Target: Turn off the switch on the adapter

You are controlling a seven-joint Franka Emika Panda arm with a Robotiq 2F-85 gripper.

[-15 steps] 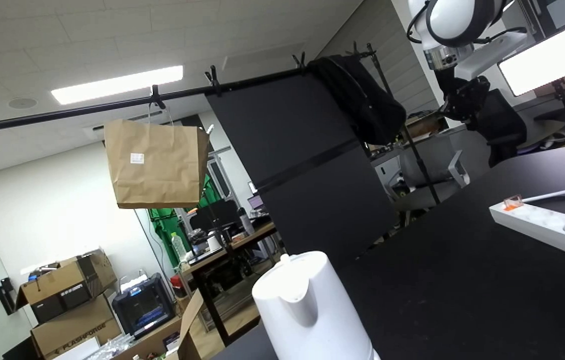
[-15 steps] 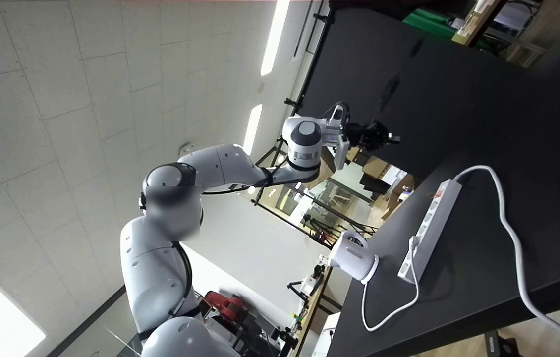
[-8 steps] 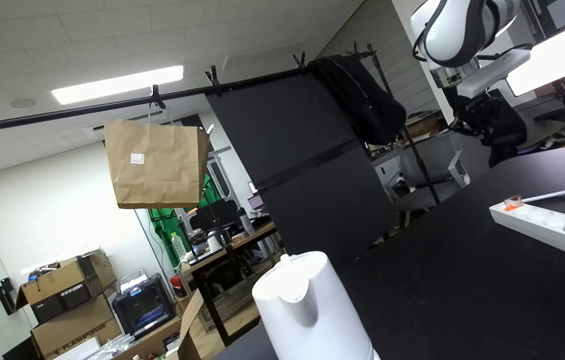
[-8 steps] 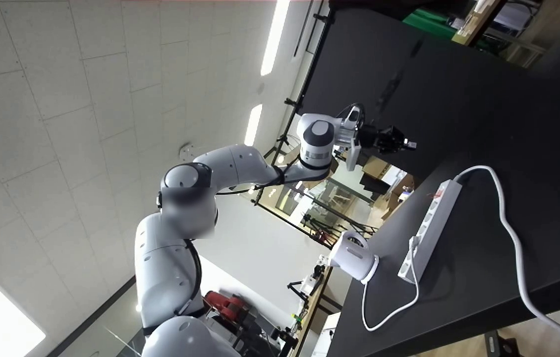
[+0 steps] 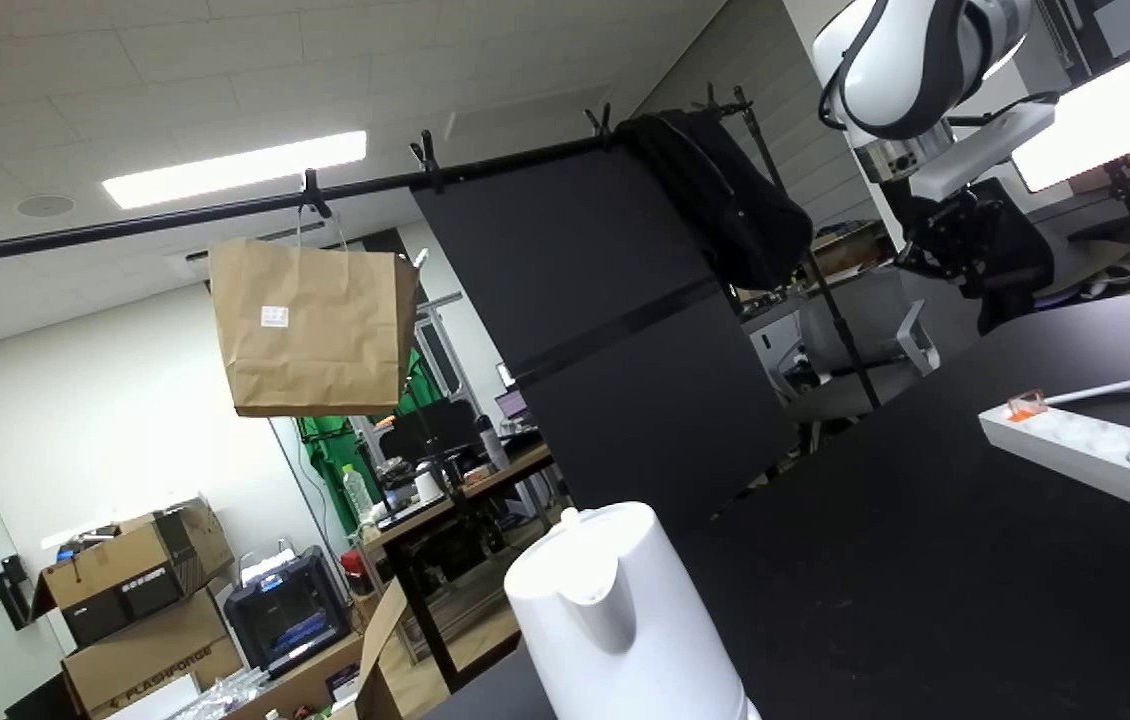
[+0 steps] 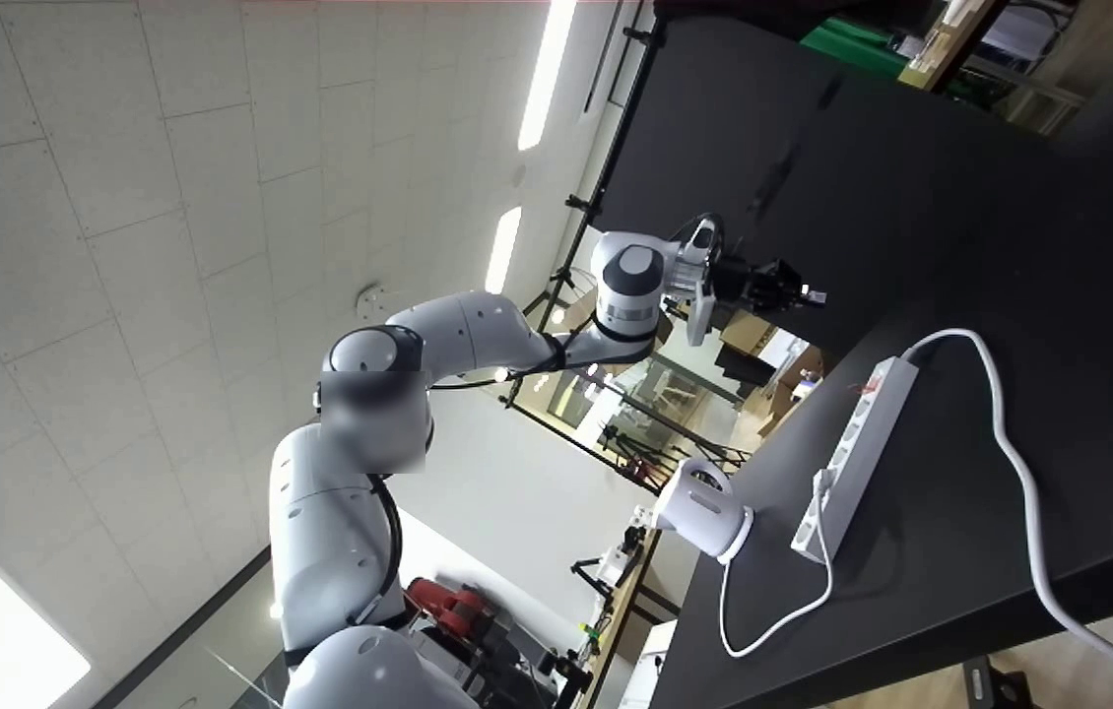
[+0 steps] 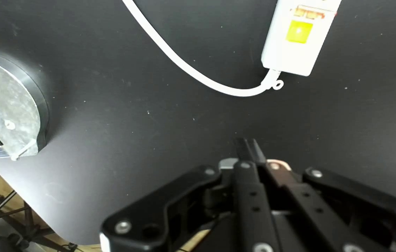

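Observation:
The adapter is a long white power strip on the black table, in both exterior views; its switch end shows at the upper right of the wrist view. The switch shows as a bright yellow square with small orange parts beside it; in the exterior views it is an orange spot at the strip's end. My gripper has its fingers together with nothing visible between them. It is in the air above the table, apart from the strip, in both exterior views.
A white kettle stands on the table; its cord runs to a plug in the strip. The strip's thick white cable curves over the table. A round silver object lies at the wrist view's left.
Between one second and half a second ago the arm and gripper moved right and a little down in both exterior views. Since then they have barely shifted. The strip and kettle have not moved.

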